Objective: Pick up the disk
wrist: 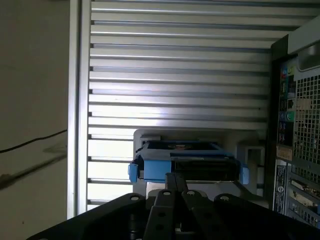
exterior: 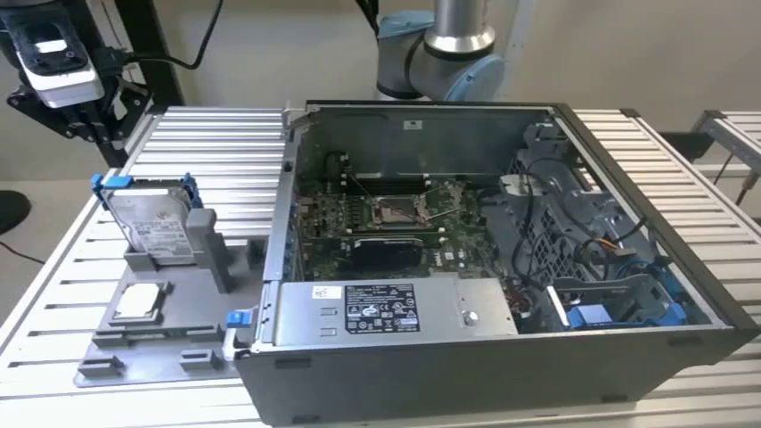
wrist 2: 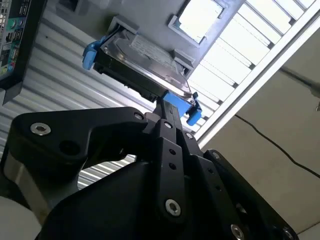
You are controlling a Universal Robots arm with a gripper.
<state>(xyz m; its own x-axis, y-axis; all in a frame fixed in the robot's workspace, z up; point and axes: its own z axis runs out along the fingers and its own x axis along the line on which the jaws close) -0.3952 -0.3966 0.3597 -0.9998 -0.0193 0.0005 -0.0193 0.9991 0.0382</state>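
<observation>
The disk (exterior: 143,207) is silver with a white printed label (exterior: 162,235) and a blue bracket (exterior: 116,182), its stand (exterior: 214,248) is grey, the bench (exterior: 214,147) is pale silver with parallel ribs, and the pincer (wrist 2: 167,117) is black.

A robotics lab at work: an opened desktop computer case (exterior: 500,294), circuit board bared, sits on a slatted aluminium surface (exterior: 214,143) beside a grey parts fixture (exterior: 178,334), with an industrial robot arm (exterior: 446,53) mounted at the surface's far edge.
</observation>
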